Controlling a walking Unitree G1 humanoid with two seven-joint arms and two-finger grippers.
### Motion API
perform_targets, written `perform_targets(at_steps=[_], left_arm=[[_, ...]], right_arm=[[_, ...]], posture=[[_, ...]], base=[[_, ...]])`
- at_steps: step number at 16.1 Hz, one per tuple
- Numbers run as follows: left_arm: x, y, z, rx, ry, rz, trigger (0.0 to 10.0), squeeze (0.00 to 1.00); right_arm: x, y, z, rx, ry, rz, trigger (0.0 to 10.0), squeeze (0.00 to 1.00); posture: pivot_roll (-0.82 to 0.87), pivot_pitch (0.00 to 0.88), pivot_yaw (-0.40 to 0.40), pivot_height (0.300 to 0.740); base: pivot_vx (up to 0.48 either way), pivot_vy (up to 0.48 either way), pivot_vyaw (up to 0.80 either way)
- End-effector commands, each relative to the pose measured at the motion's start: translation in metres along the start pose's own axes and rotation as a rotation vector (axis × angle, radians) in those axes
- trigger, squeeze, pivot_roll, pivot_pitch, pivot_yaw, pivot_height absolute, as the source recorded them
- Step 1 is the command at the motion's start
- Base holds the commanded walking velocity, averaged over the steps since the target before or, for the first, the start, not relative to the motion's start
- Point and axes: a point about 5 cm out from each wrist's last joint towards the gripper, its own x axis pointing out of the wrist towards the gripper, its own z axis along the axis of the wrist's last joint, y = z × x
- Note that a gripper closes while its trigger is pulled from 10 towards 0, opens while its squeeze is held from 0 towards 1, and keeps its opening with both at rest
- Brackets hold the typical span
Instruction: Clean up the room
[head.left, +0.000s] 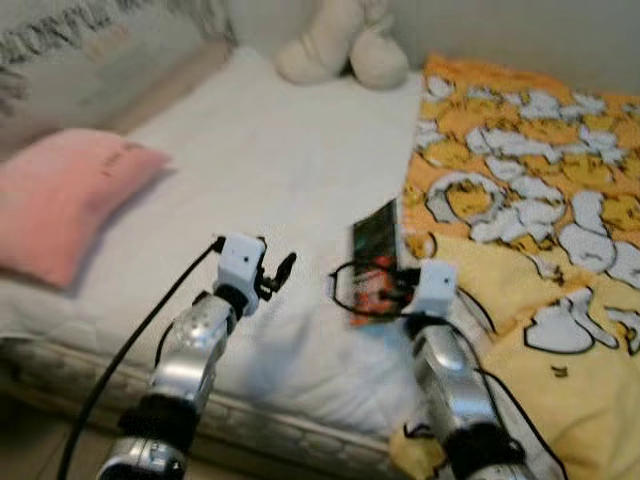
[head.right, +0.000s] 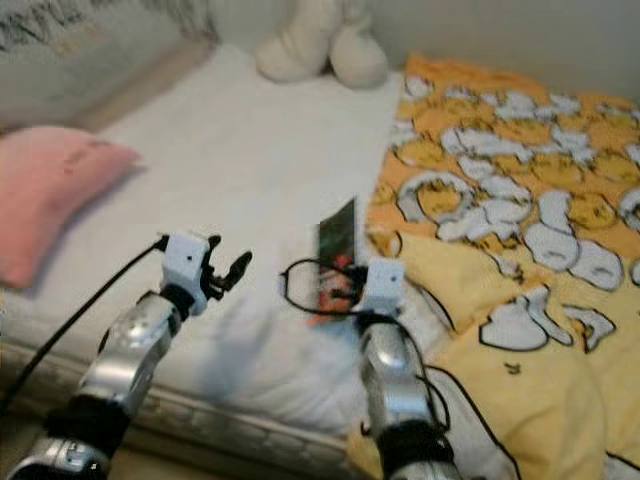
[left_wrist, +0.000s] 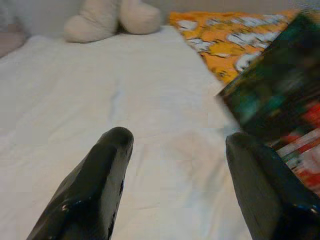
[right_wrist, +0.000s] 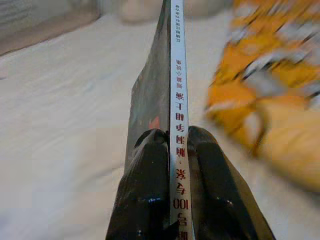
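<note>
A thin book with a dark green and red cover and a white spine is held edge-up over the white bed sheet, beside the orange patterned blanket. My right gripper is shut on the book, one finger on each cover. My left gripper hovers over the sheet to the left of the book, open with nothing between its fingers; the book's cover shows just past its one finger.
A pink pillow lies at the bed's left side. A cream plush toy sits at the head of the bed against the wall. The mattress edge runs beneath my arms.
</note>
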Motion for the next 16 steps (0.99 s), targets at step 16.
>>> perform_targets(at_steps=[16], left_arm=[[0.023, -0.005, 0.011, -0.042, -0.081, -0.041, 10.0, 0.00]], right_arm=[[-0.015, -0.036, 0.007, -0.275, -0.127, -0.156, 0.0, 0.00]], posture=[[0.08, 0.000, 0.026, 0.740]], base=[[0.000, 0.432, 0.00]])
